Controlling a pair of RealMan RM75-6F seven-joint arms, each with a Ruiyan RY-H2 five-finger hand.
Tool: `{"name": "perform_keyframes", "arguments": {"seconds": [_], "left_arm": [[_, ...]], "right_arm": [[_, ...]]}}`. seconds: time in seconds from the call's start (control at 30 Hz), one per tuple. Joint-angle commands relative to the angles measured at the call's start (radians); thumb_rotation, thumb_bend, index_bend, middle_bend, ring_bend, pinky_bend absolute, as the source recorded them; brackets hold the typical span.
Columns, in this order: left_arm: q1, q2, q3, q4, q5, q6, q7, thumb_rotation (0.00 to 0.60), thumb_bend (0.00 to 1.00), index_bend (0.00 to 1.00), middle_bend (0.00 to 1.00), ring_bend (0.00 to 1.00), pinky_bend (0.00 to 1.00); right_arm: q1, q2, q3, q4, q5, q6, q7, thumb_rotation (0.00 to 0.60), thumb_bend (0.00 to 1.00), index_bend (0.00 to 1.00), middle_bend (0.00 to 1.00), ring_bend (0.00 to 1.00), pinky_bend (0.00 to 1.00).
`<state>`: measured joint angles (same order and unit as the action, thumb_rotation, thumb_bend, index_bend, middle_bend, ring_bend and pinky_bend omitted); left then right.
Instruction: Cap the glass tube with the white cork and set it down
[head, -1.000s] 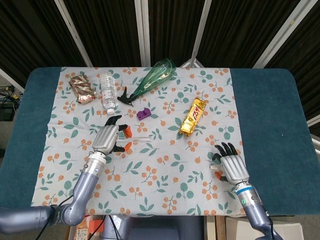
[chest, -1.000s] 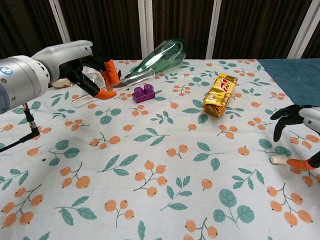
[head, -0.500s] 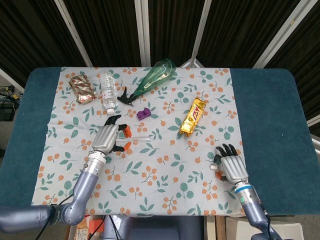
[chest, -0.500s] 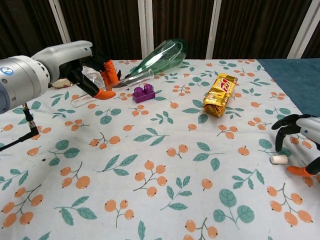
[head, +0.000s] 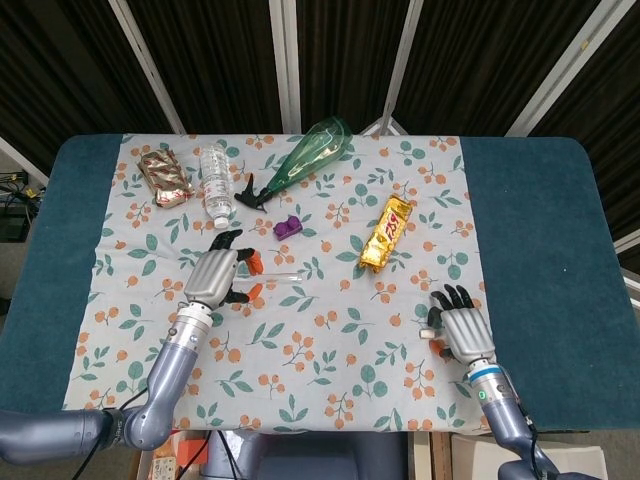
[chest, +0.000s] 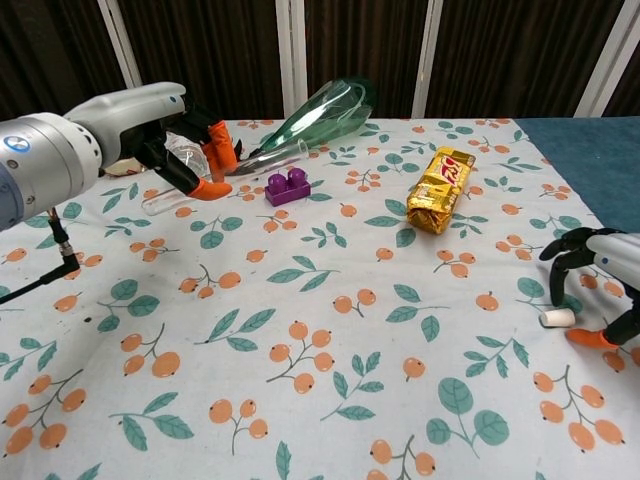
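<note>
Chest view: white cork (chest: 556, 318) beside right hand (chest: 606, 283)

The clear glass tube (chest: 205, 185) is lying nearly level above the floral cloth (chest: 320, 330), gripped around its middle by the left hand (chest: 185, 150). The small white cork (chest: 556, 318) is lying on its side on that cloth, far across from the tube, between the curled fingers of the right hand (chest: 600, 285).

My feeds look bright and even, soft light from overhead, faint shadows beneath objects, sharp focus throughout, dark backdrop behind, slight bending toward chest view edges
</note>
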<state>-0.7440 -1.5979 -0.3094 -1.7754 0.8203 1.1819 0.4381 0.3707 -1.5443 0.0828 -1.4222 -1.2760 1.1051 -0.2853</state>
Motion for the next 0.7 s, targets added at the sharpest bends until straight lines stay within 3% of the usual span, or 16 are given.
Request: {"name": "perform_keyframes", "arguments": {"seconds": [0.03, 0.7], "left_arm": [[-0.001, -0.002, 0.001, 0.002, -0.001, 0.001, 0.0, 0.6, 0.53, 0.65, 0.51, 0.08, 0.0], [-0.006, -0.015, 0.011, 0.021, -0.006, 0.006, -0.007, 0.6, 0.53, 0.65, 0.51, 0.08, 0.0]], "right_arm": [[0.0, -0.001, -0.001, 0.001, -0.003, 0.002, 0.002, 0.6, 0.31, 0.51, 0.19, 0.04, 0.0], [0.009, -0.012, 0.002, 0.016, -0.005, 0.007, 0.005, 0.6, 0.32, 0.53, 0.2, 0.03, 0.0]]}}
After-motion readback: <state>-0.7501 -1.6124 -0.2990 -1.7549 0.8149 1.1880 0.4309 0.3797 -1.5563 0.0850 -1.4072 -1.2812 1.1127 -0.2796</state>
